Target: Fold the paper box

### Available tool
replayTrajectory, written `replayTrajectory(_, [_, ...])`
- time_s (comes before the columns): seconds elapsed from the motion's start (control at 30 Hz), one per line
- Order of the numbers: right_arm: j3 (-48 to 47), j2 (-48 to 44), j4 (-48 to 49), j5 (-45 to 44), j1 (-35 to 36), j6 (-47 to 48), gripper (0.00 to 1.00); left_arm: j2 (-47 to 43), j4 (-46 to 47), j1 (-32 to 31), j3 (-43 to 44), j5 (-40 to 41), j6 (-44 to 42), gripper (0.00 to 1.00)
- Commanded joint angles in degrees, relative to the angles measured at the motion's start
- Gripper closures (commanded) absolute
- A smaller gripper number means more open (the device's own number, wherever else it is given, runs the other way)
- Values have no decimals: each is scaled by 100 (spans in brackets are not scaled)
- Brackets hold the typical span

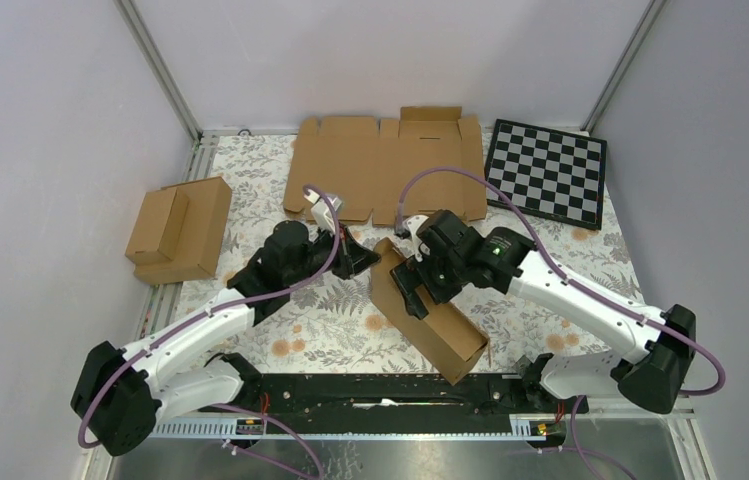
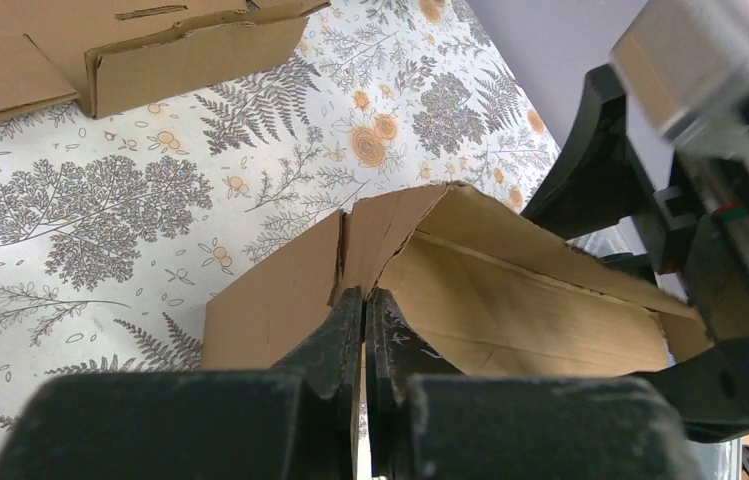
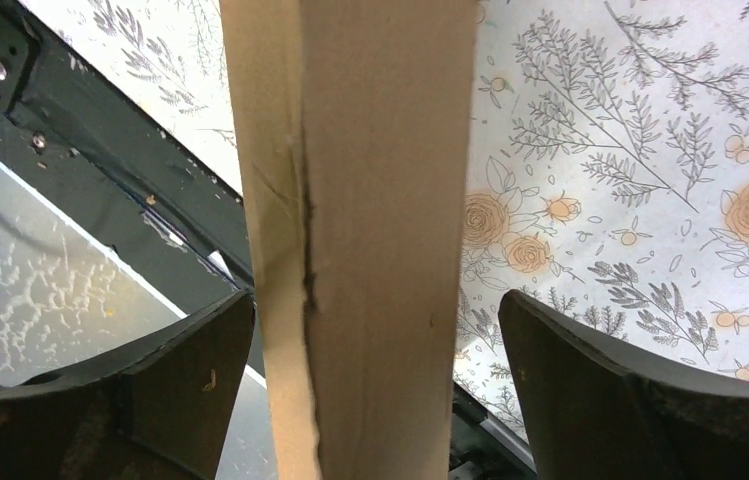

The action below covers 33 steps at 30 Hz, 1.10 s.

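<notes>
Lying slantwise on the middle of the floral table (image 1: 325,335), the paper box (image 1: 445,335) is being kept with its far end towards the left arm and its near end just beside the black rail (image 1: 370,385) at the front edge of the table. The far corner of the box is being pinched by the left gripper (image 2: 363,305): its fingers are being pressed together, and the cardboard edge is seen running into the slit between them. The right gripper (image 3: 375,320) is being held spread wide over one long upper edge of the box. The wall is standing between its fingers (image 3: 600,400), with a gap on each side, so nothing is being grasped there. The flat cardboard blank (image 1: 385,165) is lying behind the box, its front edge near the left wrist. The chequered board (image 1: 547,170) is lying at the far right. The two joined small boxes (image 1: 180,230) are lying at the left edge, well apart from the paper box. Bare floral cloth is being shown on both long sides of the box.
</notes>
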<state>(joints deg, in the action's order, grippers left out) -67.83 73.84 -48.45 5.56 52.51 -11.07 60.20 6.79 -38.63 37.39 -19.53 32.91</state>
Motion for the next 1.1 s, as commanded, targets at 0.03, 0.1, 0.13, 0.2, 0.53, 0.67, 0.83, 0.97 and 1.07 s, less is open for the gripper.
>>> replayTrajectory(0.03, [-579,-395,-476,-528,13,-414,0,-121,-369,-173,-218,465,-101,100])
replayTrajectory(0.1, [-657,-506,-775,-758,14,-621,0,-116,-569,-236,-118,623,-231,100])
replayTrajectory(0.13, [-673,-569,-936,-879,14,-744,0,-118,-654,-283,-76,789,-297,100])
replayTrajectory(0.2, [-662,-769,-1253,-1171,18,-1032,0,-136,-828,-361,-70,985,-447,100])
replayTrajectory(0.53, [-657,-1724,-2330,-1421,13,-1647,0,-138,-1198,-436,107,1363,-495,100])
replayTrajectory(0.67, [-550,-1762,-2664,-1905,14,-1933,1,-138,-1497,-487,256,1711,-568,100])
replayTrajectory(0.83, [-715,-2114,-2875,-2215,14,-2330,1,-231,-1542,-487,342,1702,-577,100])
replayTrajectory(0.97, [-426,-2476,-2960,-2131,14,-2510,10,-237,-1539,-504,411,1591,-540,100])
replayTrajectory(1.07, [-330,-2641,-2819,-1980,13,-2721,28,-243,-1523,-519,420,1594,-495,100])
